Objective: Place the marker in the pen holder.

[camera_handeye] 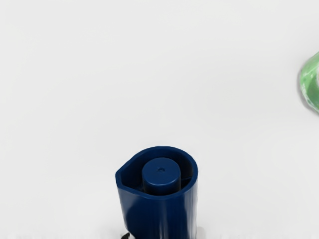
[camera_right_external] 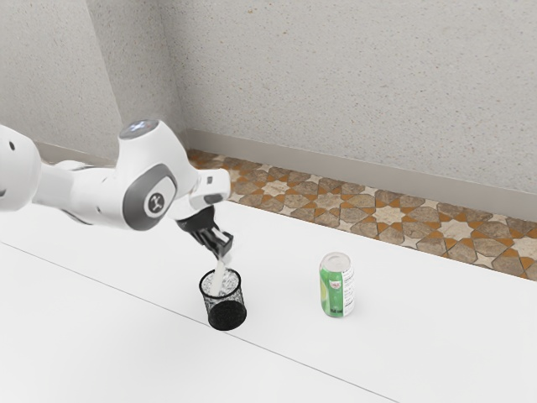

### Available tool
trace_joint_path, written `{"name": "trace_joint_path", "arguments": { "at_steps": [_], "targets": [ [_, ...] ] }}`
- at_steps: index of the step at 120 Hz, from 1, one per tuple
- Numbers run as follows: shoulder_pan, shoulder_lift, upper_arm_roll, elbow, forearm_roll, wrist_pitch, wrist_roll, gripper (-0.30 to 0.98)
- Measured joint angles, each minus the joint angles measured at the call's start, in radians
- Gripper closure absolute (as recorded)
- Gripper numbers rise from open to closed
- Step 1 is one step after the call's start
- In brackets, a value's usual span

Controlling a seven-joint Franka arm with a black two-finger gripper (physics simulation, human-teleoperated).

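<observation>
Gripper (camera_right_external: 221, 245) closed around marker (camera_right_external: 220, 277), lower end inside pen holder (camera_right_external: 226, 315); crooked lowering can maybe catch holder, tip it.

From where I stand, the arm (camera_right_external: 88, 196) looks white, all smooth, rounded shells. A dark grey panel (camera_right_external: 137, 206) carries a round, pale-rimmed emblem (camera_right_external: 157, 202); a bluish-grey disc (camera_right_external: 139, 128) bears a pale mark. One shell has a small dark spot (camera_right_external: 13, 146). The gripper (camera_right_external: 224, 249) is black and angular.
</observation>
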Motion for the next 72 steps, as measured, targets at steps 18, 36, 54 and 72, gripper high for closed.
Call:
{"name": "trace_joint_path", "arguments": {
  "at_steps": [18,36,54,72],
  "targets": [
    [0.057,0.002,-0.006,-0.019,-0.015,-0.002,0.011,0.5],
    [0.071,-0.009,-0.009,0.012,-0.018,-0.04,0.028,0.25],
    [0.052,-0.001,0.001,0.366,0.115,-0.326,0.043,0.12],
    [0.017,-0.026,0.031,0.557,0.206,-0.64,0.081,0.06]
  ]
}}
